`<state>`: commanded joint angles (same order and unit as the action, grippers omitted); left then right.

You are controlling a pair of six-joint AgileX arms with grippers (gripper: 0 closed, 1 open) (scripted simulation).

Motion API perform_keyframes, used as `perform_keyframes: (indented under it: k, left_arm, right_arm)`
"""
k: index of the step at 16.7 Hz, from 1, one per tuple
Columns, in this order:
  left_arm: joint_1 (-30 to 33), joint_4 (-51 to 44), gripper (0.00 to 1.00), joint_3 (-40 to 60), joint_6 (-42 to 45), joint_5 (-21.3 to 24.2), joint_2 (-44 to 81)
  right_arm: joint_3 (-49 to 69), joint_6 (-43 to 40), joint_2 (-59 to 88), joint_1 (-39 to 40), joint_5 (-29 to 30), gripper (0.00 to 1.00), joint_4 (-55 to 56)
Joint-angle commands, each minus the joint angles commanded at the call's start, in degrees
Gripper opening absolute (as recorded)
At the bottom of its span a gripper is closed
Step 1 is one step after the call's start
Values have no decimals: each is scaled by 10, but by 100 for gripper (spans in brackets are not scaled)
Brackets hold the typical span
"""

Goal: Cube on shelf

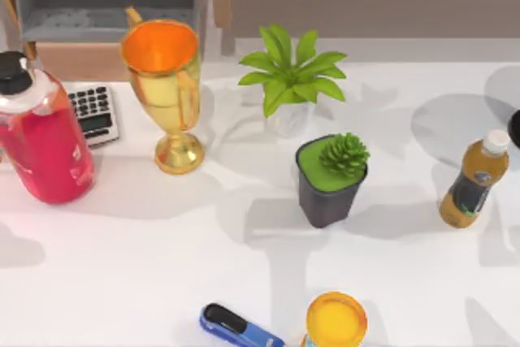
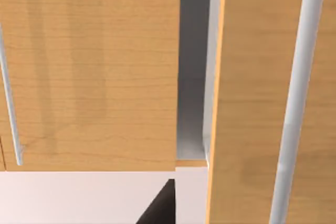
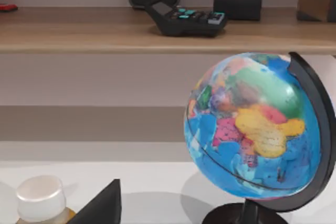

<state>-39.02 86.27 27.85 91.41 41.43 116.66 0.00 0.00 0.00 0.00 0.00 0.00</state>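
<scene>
End effectors aimed at the furniture, cube's place unclear

Pose: right end effector (image 3: 100,205), a dark wedge at its wrist view's edge, faces level toward the wide light-brown wooden shelf (image 3: 105,30), past a blue globe on a black stand (image 3: 252,129); left end effector (image 2: 157,205) faces light wooden cabinet panels (image 2: 89,66). Whether either is clenched or released I cannot tell. Where the small red, green and orange tiled puzzle cube lies I cannot tell either. It is likely light, rigid and smooth-faced: take it squarely across two flat opposite sides.

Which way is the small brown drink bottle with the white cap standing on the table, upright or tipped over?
Upright: the bottle stands on its base on the table, white cap at the top.
</scene>
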Motion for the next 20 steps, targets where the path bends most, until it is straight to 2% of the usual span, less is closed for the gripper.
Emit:
perform_keyframes:
  k: [9,15,20]
  left_arm:
    - [1,0,100,1,0,0,0]
    - [-27,21,100,-34,2,28,-12]
    - [-28,17,100,-29,3,24,-11]
  right_arm:
    - [0,0,0,0,0,100,0]
    - [0,0,0,0,0,100,0]
    - [0,0,0,0,0,100,0]
